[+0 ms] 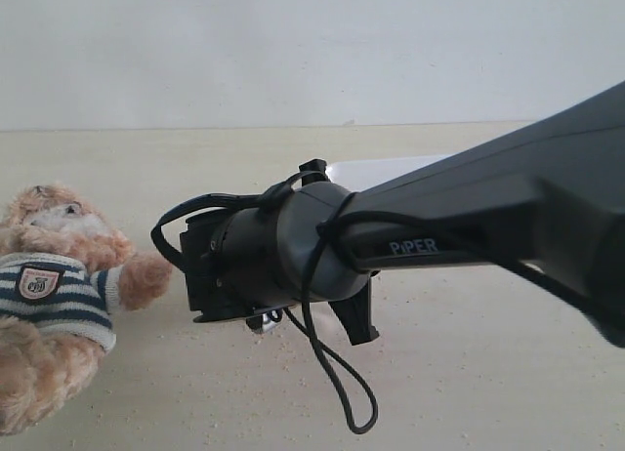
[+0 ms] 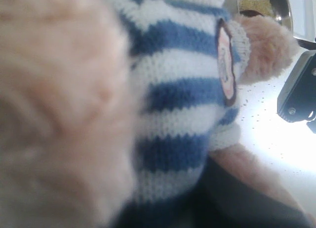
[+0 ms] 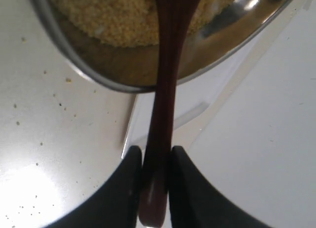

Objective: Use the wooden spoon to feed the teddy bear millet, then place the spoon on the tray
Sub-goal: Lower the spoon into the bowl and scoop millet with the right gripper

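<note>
1. Far left of the scene: the fluffy light-brown plush teddy bear [image 1: 61, 305] in a navy-and-white striped knitted shirt is held up above the pale table [image 1: 469, 373], one paw out to the right. The left wrist view is filled by its fur and shirt [image 2: 182, 114], badly blurred at close range.
2. Left gripper: a dark finger shows at the bottom of the left wrist view. Whether its fingers are released, clenched or holding the bear, I cannot tell.
3. Centre: the black right arm [image 1: 469, 226] reaches leftward across the exterior view and blocks the middle of the table. Only a sliver of steel shows under its wrist.
4. Right gripper [image 3: 154, 161]: its two dark fingers are clenched on the handle of the slim dark reddish-brown wooden spoon [image 3: 168, 80]. The spoon's far end lies in the round shiny steel bowl [image 3: 89, 70], over the heap of fine yellow millet [image 3: 113, 18].
5. Flat white tray [image 3: 256, 139]: lies just beside the bowl; in the exterior view only a pale strip [image 1: 391, 170] shows behind the arm.
6. Progress, judged: scooping stage. Spoon in hand and in the grain; feeding the bear and laying the spoon on the tray are both left.
7. Hard to make out: the spoon's oval end is cut off, so whether it is loaded is unknown. Loose grains dot the table.
</note>
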Robot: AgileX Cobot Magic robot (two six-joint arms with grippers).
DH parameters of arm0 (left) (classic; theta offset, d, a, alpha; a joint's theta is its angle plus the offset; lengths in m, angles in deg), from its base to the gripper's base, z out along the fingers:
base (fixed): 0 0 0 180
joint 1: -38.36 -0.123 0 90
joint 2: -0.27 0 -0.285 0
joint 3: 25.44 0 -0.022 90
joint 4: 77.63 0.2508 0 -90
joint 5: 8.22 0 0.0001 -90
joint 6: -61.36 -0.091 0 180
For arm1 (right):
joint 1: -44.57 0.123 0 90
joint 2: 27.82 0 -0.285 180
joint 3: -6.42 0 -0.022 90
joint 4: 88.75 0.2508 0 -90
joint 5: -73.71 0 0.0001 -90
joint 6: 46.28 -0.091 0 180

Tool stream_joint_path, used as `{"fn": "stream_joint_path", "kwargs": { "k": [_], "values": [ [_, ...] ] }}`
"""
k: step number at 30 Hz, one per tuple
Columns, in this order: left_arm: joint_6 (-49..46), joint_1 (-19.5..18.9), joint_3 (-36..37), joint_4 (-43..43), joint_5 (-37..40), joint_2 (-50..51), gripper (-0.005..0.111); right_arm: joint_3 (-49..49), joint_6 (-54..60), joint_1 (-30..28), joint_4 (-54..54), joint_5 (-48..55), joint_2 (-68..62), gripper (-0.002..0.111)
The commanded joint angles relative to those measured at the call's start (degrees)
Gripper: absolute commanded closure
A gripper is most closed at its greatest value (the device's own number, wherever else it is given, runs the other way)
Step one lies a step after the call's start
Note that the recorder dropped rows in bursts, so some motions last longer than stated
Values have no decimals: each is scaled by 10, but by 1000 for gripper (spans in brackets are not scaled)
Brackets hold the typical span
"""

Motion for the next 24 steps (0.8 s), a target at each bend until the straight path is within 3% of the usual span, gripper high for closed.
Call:
{"fn": "stream_joint_path", "kwargs": {
  "k": [1, 24],
  "values": [
    [0, -1, 2, -12, 5, -6, 99, -1, 12, 0, 15, 2, 2, 108],
    [0, -1, 2, -12, 5, -6, 99, -1, 12, -1, 59, 2, 2, 108]
  ]
}}
